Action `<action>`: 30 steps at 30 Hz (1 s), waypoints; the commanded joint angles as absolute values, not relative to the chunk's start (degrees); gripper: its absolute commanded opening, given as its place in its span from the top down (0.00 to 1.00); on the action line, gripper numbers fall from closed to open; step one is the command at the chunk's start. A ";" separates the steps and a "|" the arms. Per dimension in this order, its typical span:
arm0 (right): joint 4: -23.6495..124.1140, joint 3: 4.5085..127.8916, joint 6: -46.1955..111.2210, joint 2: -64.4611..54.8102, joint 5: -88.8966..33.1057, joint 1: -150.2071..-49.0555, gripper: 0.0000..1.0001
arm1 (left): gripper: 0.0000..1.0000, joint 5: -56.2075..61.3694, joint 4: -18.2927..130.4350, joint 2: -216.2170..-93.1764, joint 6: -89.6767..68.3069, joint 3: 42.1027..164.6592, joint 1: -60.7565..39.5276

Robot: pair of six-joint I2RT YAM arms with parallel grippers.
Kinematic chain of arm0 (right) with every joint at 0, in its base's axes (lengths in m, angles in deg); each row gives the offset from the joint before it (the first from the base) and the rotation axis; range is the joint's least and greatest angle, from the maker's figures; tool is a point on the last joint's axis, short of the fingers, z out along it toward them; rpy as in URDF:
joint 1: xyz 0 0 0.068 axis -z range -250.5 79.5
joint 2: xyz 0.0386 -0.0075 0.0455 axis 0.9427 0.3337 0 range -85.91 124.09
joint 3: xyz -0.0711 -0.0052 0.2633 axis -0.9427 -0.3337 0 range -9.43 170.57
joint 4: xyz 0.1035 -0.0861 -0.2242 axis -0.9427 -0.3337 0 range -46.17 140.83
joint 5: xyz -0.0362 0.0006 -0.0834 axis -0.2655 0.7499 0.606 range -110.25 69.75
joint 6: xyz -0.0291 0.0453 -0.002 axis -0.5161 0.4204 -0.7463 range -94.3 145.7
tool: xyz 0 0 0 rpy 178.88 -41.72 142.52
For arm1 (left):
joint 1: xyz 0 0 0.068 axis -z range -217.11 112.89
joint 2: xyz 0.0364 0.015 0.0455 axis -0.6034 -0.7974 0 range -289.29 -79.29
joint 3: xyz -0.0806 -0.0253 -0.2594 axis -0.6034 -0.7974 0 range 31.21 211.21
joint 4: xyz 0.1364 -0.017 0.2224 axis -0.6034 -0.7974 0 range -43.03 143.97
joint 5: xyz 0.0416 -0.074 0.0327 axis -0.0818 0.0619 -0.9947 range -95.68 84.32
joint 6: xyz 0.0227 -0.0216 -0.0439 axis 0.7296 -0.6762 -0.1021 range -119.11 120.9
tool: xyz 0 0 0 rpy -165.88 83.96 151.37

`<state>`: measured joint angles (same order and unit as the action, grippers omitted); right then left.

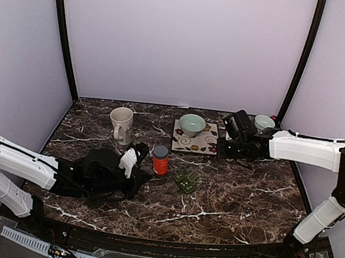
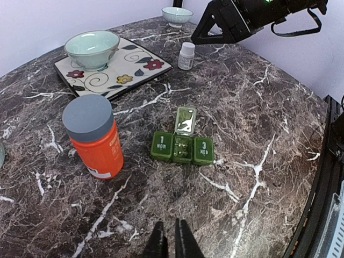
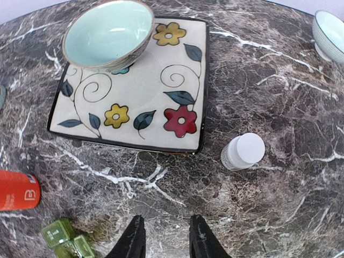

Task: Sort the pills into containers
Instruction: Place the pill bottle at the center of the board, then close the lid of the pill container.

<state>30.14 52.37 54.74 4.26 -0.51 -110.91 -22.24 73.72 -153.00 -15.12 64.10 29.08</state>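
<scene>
Honestly, you're barely out of the gate here. The pill-box strip (image 2: 183,149) sits mid-desk (image 2: 258,107), just right of the orange bottle (image 2: 94,137) and on the near side of the flowered plate (image 3: 156,80). Its middle lid (image 2: 186,119) is flipped open and the "1 MON" and "3 WED" lids are down. I can't tell if anything's in the open cell. The orange bottle and the little white bottle (image 2: 186,56) both have caps on and no loose pills show anywhere, so I'd say pretty much all the sorting is left.

In the left wrist view the strip's long axis runs side to side, MON left, WED right, with the open lid tipped away toward the plate.

Your left hand (image 2: 172,244) hangs short of the strip, fingers pinched nearly together with nothing visible between them. Your right hand (image 3: 166,242) is partly open and empty near the white bottle.
</scene>
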 commanded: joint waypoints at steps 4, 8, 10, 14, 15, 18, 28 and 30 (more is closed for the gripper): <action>32.93 50.78 55.15 7.59 -4.56 -112.45 0.86 | 1.00 -18.75 71.38 -159.12 -15.03 70.15 29.60; 34.47 50.64 54.99 9.84 -7.07 -113.16 0.93 | 1.00 -16.79 69.02 -164.25 -15.10 74.01 29.60; 35.36 50.32 54.92 10.44 -8.55 -113.34 0.94 | 1.00 -15.76 67.79 -166.79 -15.42 75.98 29.60; 36.57 49.63 54.67 11.10 -10.92 -113.72 0.95 | 1.00 -13.58 64.96 -171.45 -15.73 80.09 29.60; 36.87 49.44 54.58 11.20 -11.47 -113.80 0.95 | 1.00 -13.08 64.08 -172.47 -15.76 81.00 29.60; 37.88 48.79 54.45 11.55 -13.28 -114.21 0.95 | 1.00 -12.28 62.49 -175.16 -15.72 83.75 29.60; 40.67 47.48 54.85 12.82 -17.80 -114.81 0.95 | 1.00 -11.05 59.37 -181.60 -16.39 88.55 29.39; 41.25 47.14 55.03 12.86 -18.72 -114.79 0.95 | 1.00 -10.59 59.67 -182.29 -16.77 88.72 29.06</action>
<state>38.07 48.26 54.74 12.11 -16.11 -114.38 -11.90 61.23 -181.48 -15.84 87.29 29.32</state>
